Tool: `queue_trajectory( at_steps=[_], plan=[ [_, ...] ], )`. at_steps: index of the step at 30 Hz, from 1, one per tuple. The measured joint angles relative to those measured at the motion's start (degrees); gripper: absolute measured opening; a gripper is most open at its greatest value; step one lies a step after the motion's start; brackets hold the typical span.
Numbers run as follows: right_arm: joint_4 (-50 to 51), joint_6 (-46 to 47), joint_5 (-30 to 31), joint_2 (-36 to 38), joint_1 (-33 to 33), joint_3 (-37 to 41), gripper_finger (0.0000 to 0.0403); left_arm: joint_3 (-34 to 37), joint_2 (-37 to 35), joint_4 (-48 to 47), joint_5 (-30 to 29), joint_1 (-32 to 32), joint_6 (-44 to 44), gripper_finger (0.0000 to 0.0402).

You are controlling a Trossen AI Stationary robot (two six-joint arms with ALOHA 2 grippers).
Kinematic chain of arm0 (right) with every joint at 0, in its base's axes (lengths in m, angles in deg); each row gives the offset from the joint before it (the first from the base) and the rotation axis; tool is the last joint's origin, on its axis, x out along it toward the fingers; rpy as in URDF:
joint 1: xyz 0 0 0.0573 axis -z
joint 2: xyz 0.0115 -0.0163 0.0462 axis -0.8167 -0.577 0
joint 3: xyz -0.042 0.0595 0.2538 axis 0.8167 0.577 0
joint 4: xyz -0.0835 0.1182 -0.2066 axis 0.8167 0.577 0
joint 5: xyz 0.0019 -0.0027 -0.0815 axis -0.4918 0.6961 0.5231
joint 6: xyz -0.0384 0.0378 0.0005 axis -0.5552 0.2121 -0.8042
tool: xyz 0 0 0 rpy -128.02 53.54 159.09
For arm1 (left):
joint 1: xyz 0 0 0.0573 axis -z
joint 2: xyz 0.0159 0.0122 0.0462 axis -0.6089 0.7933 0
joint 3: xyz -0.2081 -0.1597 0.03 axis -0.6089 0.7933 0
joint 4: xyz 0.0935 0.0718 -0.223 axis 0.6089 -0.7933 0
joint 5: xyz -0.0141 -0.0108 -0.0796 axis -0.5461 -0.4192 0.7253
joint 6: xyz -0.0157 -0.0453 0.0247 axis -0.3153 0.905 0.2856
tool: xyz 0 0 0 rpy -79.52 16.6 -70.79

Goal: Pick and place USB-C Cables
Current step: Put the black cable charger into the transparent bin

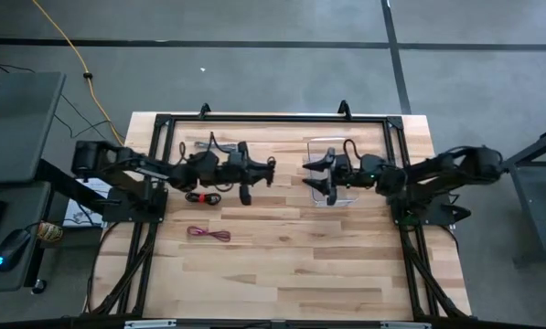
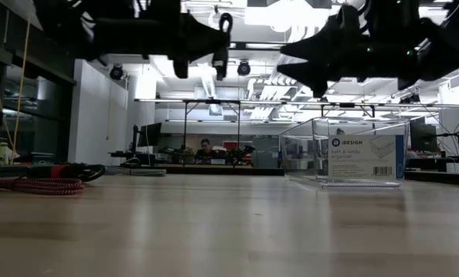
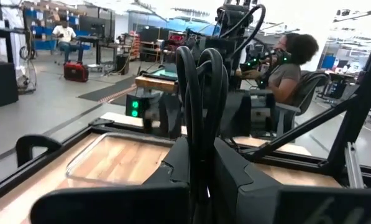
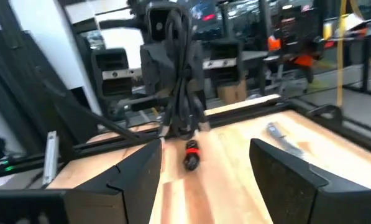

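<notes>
My left gripper (image 1: 259, 172) points level toward the table's right and is shut on a black USB-C cable bundle (image 3: 201, 93), high over the table's middle. My right gripper (image 1: 316, 174) faces it, open and holding nothing, above the clear plastic box (image 2: 360, 154). A black-and-red bundle (image 1: 202, 197) lies flat on the table under the left arm. A magenta-red one (image 1: 208, 235) lies nearer the front. A grey cable (image 4: 284, 140) lies on the wood toward the far side. My left gripper pinches the black bundle's gathered strands (image 3: 201, 163) between its two fingers, coming level from the table's left. The looped end (image 2: 225, 23) stands up above the fingers and the rest hangs below them. The bundle is lifted clear of the table.
A black metal frame (image 1: 254, 117) runs around the tabletop. The clear box stands right of centre, with bare wood (image 1: 291, 265) toward the near edge. People sit in the room beyond the table.
</notes>
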Motion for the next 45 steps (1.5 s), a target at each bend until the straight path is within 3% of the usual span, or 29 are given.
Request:
queue_trajectory(
  at_steps=[5,14,24,39,45],
  plan=[
    [-3.20,0.83,-3.47,-7.62,-1.87,-3.36,0.0236,-2.56,5.14,4.26,0.00,0.49,0.02,0.0008],
    [-1.20,-2.48,-3.45,-16.22,-4.86,-13.34,0.0236,-4.16,8.78,5.13,-0.27,1.84,-0.10,0.0008],
    [3.26,-4.66,-1.63,-16.65,-4.83,-15.39,0.0236,-4.16,8.79,4.99,-3.42,4.05,-1.59,0.0008],
    [4.67,-5.89,0.19,-14.02,-5.34,-15.49,0.0236,-4.18,6.65,3.50,-2.04,5.12,-1.06,0.0008],
    [9.83,-6.54,0.41,-14.48,-7.31,-19.89,0.0236,-4.18,6.64,3.81,-1.83,5.26,1.27,0.0008]
  ],
)
